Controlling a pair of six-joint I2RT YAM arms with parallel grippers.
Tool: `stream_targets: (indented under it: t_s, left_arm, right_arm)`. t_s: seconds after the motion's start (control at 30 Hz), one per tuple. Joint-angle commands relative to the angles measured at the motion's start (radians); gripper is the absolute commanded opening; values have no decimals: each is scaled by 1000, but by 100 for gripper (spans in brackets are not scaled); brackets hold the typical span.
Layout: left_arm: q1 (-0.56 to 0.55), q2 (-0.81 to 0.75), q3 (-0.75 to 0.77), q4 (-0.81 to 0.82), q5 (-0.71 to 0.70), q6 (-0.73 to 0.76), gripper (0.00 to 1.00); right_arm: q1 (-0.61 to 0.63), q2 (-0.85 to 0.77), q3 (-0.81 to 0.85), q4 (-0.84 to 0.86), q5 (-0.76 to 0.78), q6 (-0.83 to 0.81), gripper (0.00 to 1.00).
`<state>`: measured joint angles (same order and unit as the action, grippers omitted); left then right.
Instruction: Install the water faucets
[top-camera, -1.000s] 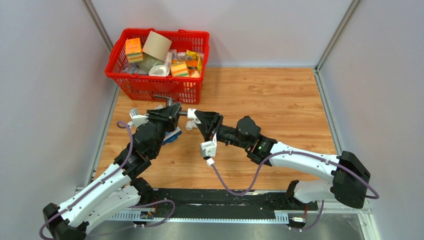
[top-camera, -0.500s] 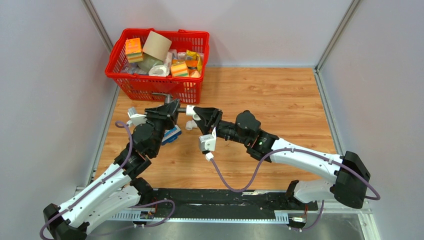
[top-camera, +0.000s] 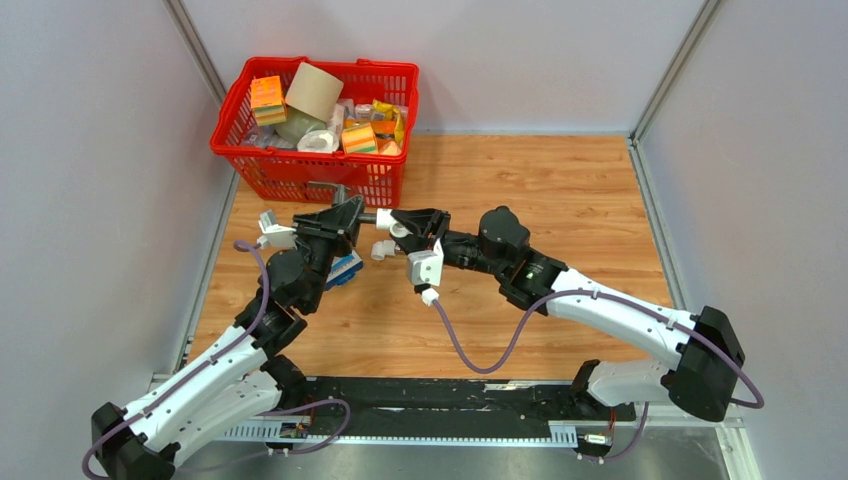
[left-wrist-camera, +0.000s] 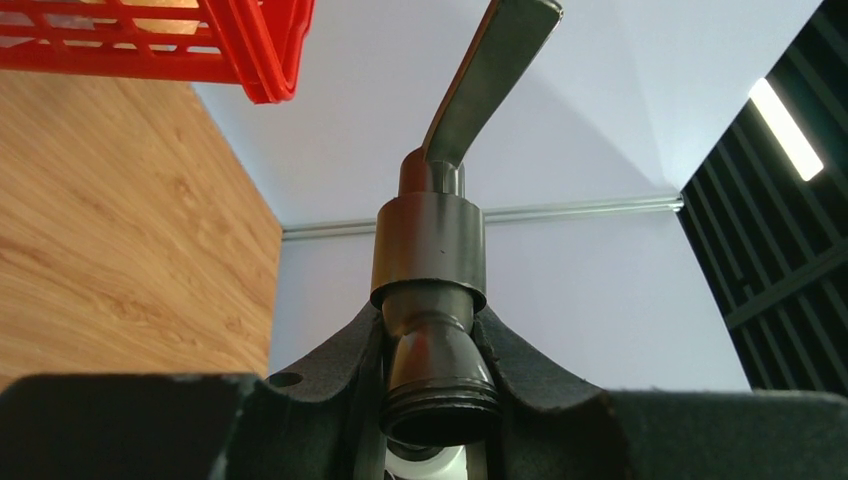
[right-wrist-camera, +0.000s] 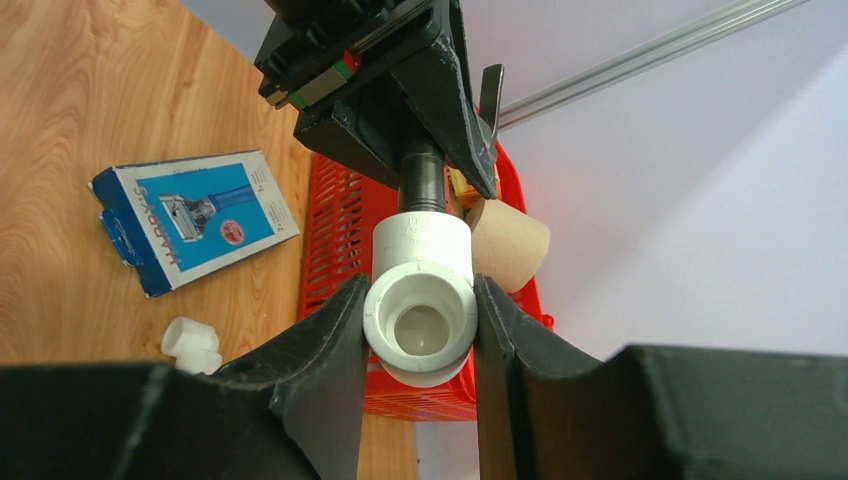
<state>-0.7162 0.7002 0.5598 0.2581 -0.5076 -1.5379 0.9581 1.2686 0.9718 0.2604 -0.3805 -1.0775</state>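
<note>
A dark grey water faucet (left-wrist-camera: 430, 250) with a flat lever handle (left-wrist-camera: 490, 70) is clamped in my left gripper (left-wrist-camera: 430, 335) (top-camera: 345, 212), which is shut on its body just in front of the basket. My right gripper (right-wrist-camera: 420, 310) is shut on a white plastic elbow fitting (right-wrist-camera: 420, 290). The faucet's dark stem (right-wrist-camera: 422, 185) enters the top of that fitting. In the top view the two grippers meet tip to tip, the right gripper (top-camera: 402, 224) holding the elbow fitting (top-camera: 386, 222). A second white elbow fitting (top-camera: 380, 250) lies loose on the wooden table.
A red basket (top-camera: 300, 180) full of boxes and a cardboard roll stands at the back left, close behind the grippers. A flat blue-and-white box (right-wrist-camera: 190, 220) lies on the table under the left arm. Grey walls enclose the wooden table (top-camera: 560, 210).
My right gripper has risen and moved toward the basket, rolling its wrist, with the white fitting against the faucet. The left gripper has shifted slightly upward with the faucet.
</note>
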Motion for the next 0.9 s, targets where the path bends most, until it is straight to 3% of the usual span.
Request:
stream_targets:
  t_s: [0.0,0.6,0.87]
  left_arm:
    - [-26,12,-12,202,196,33,0]
    - [-26,51,-100,562,300,234,0]
    - [-25,100,-155,823,357,331,0]
  right_arm:
    - [5,-8,59,-12,-144,105,0]
    - [-97,-6,94,20,-349,418,0]
    - [-163,8,54,236,-446,723,0]
